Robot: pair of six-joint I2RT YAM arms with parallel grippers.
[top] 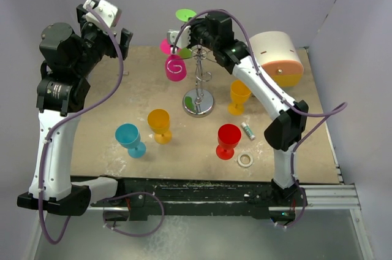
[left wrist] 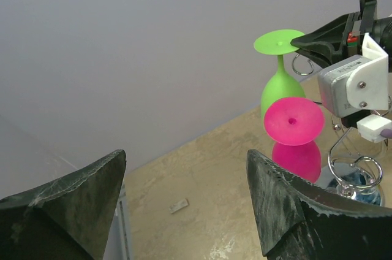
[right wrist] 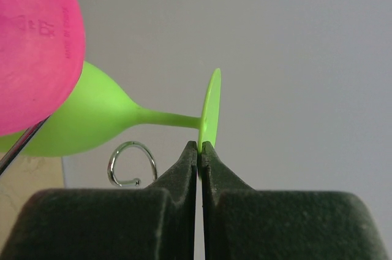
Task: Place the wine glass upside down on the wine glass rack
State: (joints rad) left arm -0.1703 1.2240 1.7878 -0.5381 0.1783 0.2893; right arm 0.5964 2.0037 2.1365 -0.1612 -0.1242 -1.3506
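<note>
The right tool [right wrist: 199,146] is pinched tight on the foot rim of the lime-green plastic wine glass [right wrist: 92,119]. The glass is upside down, its bowl below the tool's tips beside the shiny chrome wire rack [top: 199,85]. A pink inverted glass [right wrist: 37,45] is just beside it. The left tool [left wrist: 185,157] is raised well apart and gapes wide, holding nothing.

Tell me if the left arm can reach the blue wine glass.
Probably yes: the blue wine glass stands upright on that arm's side, nothing touching it, and the left gripper is open and empty.
</note>
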